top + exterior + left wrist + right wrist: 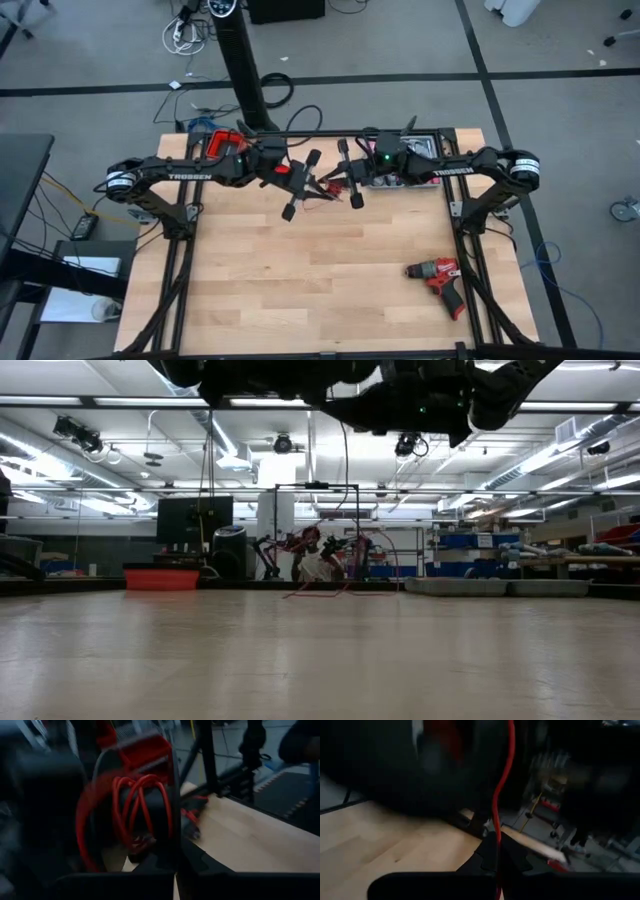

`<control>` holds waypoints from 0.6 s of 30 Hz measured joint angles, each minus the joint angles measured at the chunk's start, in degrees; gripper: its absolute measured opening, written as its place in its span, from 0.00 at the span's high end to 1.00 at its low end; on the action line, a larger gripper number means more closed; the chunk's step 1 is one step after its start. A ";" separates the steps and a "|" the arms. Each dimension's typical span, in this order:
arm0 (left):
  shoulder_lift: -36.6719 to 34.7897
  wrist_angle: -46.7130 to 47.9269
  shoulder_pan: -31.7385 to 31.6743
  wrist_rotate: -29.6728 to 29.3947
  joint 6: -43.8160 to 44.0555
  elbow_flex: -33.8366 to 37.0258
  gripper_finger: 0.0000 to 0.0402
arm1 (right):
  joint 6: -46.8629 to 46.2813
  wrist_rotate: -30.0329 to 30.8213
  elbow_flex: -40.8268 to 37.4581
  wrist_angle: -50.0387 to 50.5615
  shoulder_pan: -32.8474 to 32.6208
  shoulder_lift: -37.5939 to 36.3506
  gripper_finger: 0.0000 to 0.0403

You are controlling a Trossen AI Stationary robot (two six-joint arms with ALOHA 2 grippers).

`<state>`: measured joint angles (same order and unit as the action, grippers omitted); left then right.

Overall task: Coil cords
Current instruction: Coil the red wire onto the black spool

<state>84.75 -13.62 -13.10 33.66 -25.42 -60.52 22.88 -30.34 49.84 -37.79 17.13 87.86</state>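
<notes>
Between the clenched fingertips of the left gripper (298, 187) and the right gripper (347, 178), both pinching the cords (325, 187), the red wire hangs above the table's (300, 280) far middle

Its loops gather nearer the left gripper, one strand running crosswise to the right, so both arms seem equally close

Thin red cords (328, 190), looped, between arms

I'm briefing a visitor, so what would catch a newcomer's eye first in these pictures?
The two arms meet above the table's far middle, the left claw and right claw both shut on the red cord strung between them. In the left wrist view the cord sits wound in red loops at the claw. A red drill lies alone near the table's right front.
</notes>
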 joint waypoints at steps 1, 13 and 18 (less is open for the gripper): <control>0.00 -1.52 0.00 -0.11 -0.05 -0.01 1.00 | -0.33 0.06 0.00 0.49 0.02 0.20 1.00; -0.35 -3.62 0.00 -4.65 0.29 0.03 1.00 | -2.47 1.16 -3.17 7.59 0.39 -1.36 1.00; -0.63 1.77 -0.59 -8.66 0.58 0.01 1.00 | -2.39 2.23 -5.03 14.70 0.34 -4.99 1.00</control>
<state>84.13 -11.85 -13.69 25.00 -24.84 -60.51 20.50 -28.11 44.81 -23.09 17.47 82.86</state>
